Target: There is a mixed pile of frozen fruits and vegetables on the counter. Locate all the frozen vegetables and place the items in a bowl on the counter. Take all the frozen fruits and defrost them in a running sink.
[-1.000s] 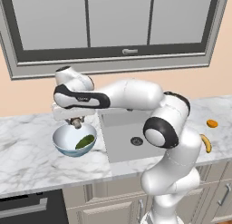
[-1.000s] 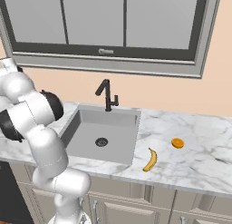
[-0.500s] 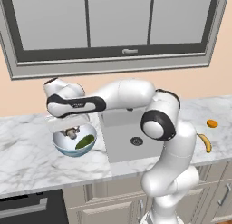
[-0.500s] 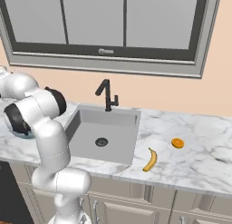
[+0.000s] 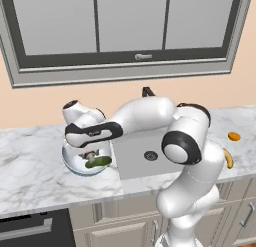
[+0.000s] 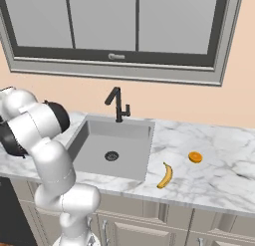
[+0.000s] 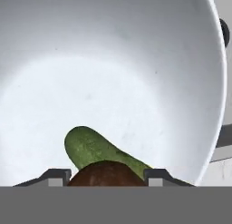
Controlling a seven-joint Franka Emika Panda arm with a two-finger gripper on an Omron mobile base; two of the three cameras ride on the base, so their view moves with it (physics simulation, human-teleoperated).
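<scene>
The pale glassy bowl point(image 5: 74, 163) stands on the marble counter point(image 5: 30, 166) left of the sink point(image 5: 145, 153). A dark green oblong vegetable point(image 5: 98, 162) lies inside it, seen close in the hand view point(image 7: 90, 148) against the bowl's white wall point(image 7: 113, 60). My gripper point(image 5: 90, 152) reaches down into the bowl, shut on the brown-capped mushroom point(image 5: 91, 155). Its brown cap point(image 7: 106, 169) sits between the two finger tips of the gripper point(image 7: 108, 177), just over the green vegetable. The yellow banana point(image 6: 165, 175) and the small orange fruit point(image 6: 195, 157) lie on the counter right of the sink point(image 6: 112, 145).
A tall black faucet point(image 6: 118, 104) rises behind the basin, whose round dark drain point(image 6: 111, 156) shows in the middle. A window runs along the back wall. Beige cabinets point(image 5: 125, 226) front the counter, with a dark appliance point(image 5: 30, 228) at lower left.
The arm has lowered the hand with the mushroom down into the bowl. The banana and orange fruit have stayed put.
</scene>
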